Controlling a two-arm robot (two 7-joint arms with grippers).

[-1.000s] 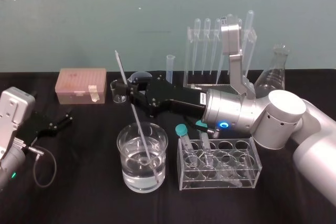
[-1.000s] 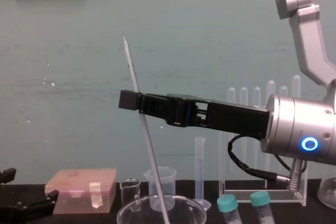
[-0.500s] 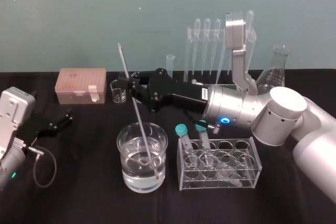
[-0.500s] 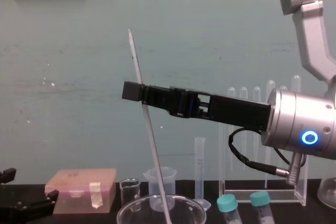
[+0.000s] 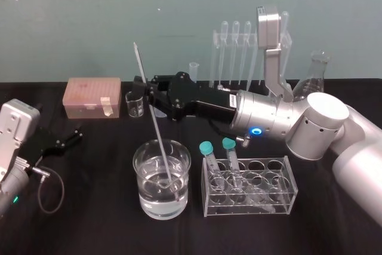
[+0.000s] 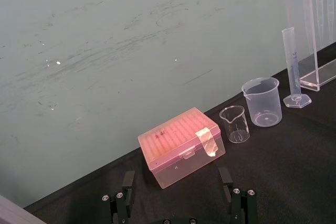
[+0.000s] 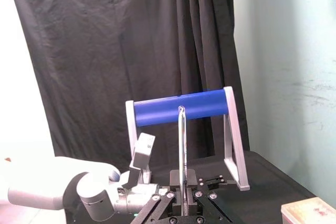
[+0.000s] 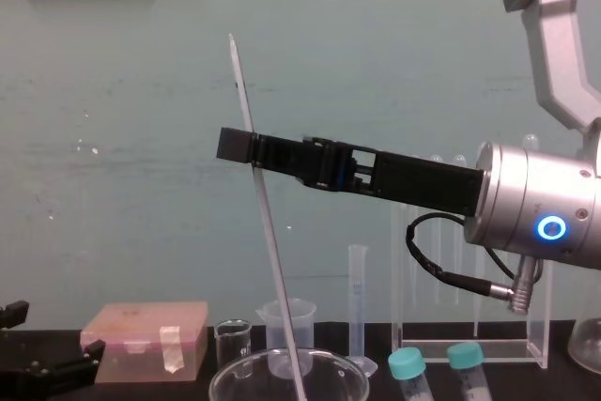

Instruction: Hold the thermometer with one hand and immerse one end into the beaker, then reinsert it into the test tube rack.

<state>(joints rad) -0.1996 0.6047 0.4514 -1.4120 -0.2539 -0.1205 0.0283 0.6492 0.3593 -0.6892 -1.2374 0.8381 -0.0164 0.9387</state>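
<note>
The thermometer (image 5: 152, 117) is a long thin glass rod, tilted, with its pointed top toward the wall. Its lower end is inside the beaker (image 5: 149, 198), a wide glass vessel part full of water at the table's front. My right gripper (image 5: 145, 91) reaches in from the right and is shut on the thermometer's upper part (image 8: 268, 232), high above the beaker's rim (image 8: 235, 377). The pipette stand (image 5: 213, 58), a tall clear frame with pipettes, stands at the back behind the right arm. My left gripper (image 5: 65, 138) is held open above the table at far left.
A pink box (image 5: 92, 97) and a tiny glass beaker (image 5: 135, 104) sit at the back left. A graduated cylinder (image 5: 193, 70) and a flask (image 5: 316, 82) stand near the pipette stand. The low clear test tube rack (image 5: 249, 186) with two teal-capped tubes is right of the beaker.
My right gripper has risen and drawn back a little, lifting the thermometer so its lower end sits higher inside the beaker. The left arm has not moved.
</note>
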